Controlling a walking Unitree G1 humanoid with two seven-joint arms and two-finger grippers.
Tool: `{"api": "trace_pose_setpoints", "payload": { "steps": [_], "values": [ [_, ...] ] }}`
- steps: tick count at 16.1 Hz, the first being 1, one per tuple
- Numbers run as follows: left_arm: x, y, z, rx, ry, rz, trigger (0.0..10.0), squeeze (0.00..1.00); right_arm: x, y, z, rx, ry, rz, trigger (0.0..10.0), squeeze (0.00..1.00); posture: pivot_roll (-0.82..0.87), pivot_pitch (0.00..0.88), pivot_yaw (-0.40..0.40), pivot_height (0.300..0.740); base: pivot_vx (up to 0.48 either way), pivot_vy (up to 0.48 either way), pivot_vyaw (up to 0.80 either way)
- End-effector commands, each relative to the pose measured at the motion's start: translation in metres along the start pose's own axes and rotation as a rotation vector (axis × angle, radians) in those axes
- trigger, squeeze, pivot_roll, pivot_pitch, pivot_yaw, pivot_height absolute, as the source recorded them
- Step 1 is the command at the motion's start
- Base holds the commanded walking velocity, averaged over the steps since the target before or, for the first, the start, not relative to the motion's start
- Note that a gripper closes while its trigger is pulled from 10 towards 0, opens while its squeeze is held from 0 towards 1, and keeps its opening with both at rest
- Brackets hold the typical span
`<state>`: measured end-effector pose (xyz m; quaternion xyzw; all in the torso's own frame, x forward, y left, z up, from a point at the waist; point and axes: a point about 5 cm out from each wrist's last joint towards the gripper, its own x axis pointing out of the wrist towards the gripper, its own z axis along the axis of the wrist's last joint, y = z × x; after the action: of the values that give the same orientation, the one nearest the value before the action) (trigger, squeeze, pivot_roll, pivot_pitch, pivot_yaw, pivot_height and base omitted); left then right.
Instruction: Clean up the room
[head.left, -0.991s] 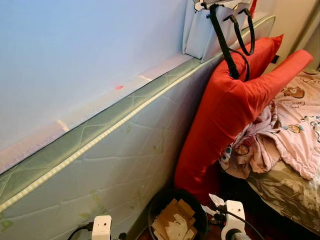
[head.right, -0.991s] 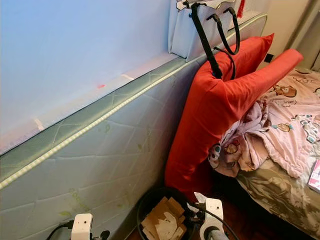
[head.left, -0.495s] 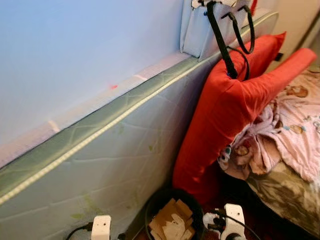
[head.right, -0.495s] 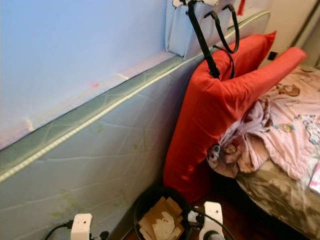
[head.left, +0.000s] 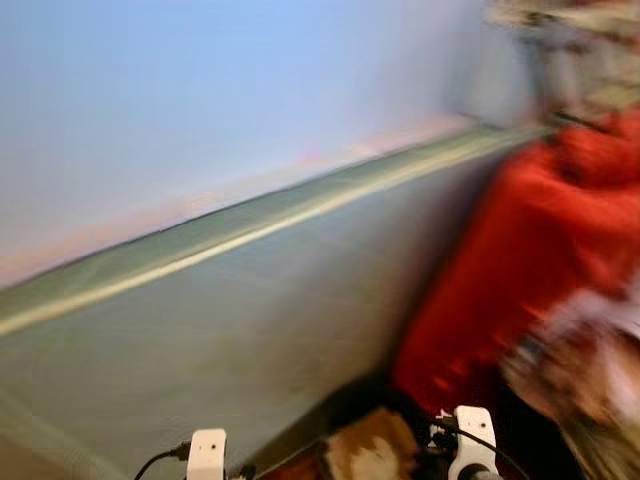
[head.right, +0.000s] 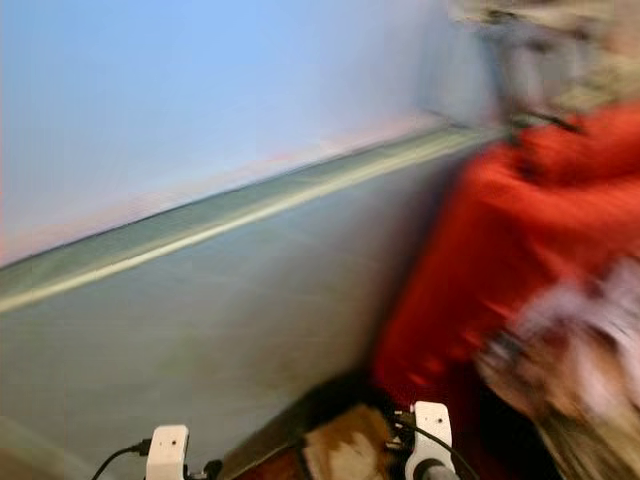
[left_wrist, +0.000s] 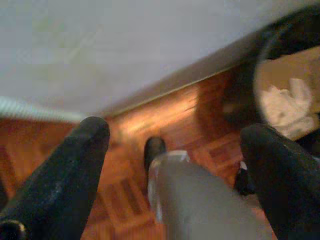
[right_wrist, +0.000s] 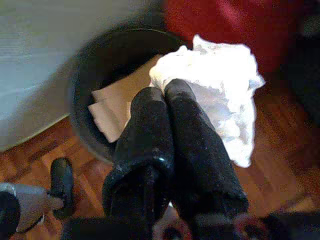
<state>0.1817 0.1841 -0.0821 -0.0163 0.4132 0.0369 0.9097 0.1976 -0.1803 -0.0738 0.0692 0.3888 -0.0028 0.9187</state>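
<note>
A white, boxy left wrist housing (head.left: 205, 452) is showing at the bottom of the head view, with a thin black cable (head.left: 160, 459) curving out of its outer side. The right wrist housing (head.left: 473, 443) is showing white too, rounder, with a black cable (head.left: 482, 443) looping over it and dark fittings on its inner side.

The left gripper (left_wrist: 180, 150) is showing 2 thick matte black fingers (left_wrist: 80, 165), rounded at the tips and lightly scuffed. Behind them a silver-grey leg (left_wrist: 200, 200) is ending in a black foot (left_wrist: 154, 150).

The right gripper (right_wrist: 170, 92) is showing 2 long black fingers (right_wrist: 145, 130), finely textured, widening into a black base with small reddish fittings, blurred.
</note>
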Motion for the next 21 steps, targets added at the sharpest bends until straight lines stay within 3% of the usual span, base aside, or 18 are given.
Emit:
{"api": "trace_pose_setpoints", "payload": {
  "steps": [1, 7, 13, 17, 19, 21],
  "values": [
    [-0.001, 0.004, -0.003, -0.003, 0.012, 0.012, 10.0, 0.0, 0.001, 0.006, 0.001, -0.003, -0.007, 0.022, 10.0, 0.0, -0.03, 0.0, -0.023, 0.74, 0.0, 0.0, 0.8],
    [-0.001, 0.004, -0.003, -0.008, 0.011, 0.01, 10.0, 0.0, 0.001, 0.005, 0.003, 0.006, -0.012, 0.019, 10.0, 0.0, -0.03, 0.0, -0.024, 0.74, 0.0, 0.0, 0.74],
    [-0.001, 0.003, -0.001, -0.015, -0.019, 0.001, 10.0, 0.0, 0.002, 0.001, 0.012, 0.025, -0.061, 0.003, 10.0, 0.0, -0.03, 0.0, -0.027, 0.74, 0.0, 0.0, 0.0],
    [-0.003, 0.002, 0.004, -0.022, -0.101, -0.02, 10.0, 0.0, 0.001, -0.003, 0.032, 0.01, -0.209, -0.007, 10.0, 0.0, -0.03, 0.0, -0.023, 0.74, 0.0, 0.0, 0.0],
    [-0.005, 0.002, 0.006, -0.037, -0.155, -0.031, 10.0, 0.0, -0.004, 0.002, 0.044, -0.033, -0.339, 0.06, 10.0, 0.0, -0.05, 0.0, -0.01, 0.74, 0.0, 0.0, 0.0],
    [-0.006, 0.004, 0.006, -0.045, -0.185, -0.014, 10.0, 0.0, -0.009, 0.0, 0.048, -0.031, -0.394, 0.069, 10.0, 0.0, -0.05, 0.0, -0.008, 0.74, 0.0, 0.0, 0.0]
  ]
}}
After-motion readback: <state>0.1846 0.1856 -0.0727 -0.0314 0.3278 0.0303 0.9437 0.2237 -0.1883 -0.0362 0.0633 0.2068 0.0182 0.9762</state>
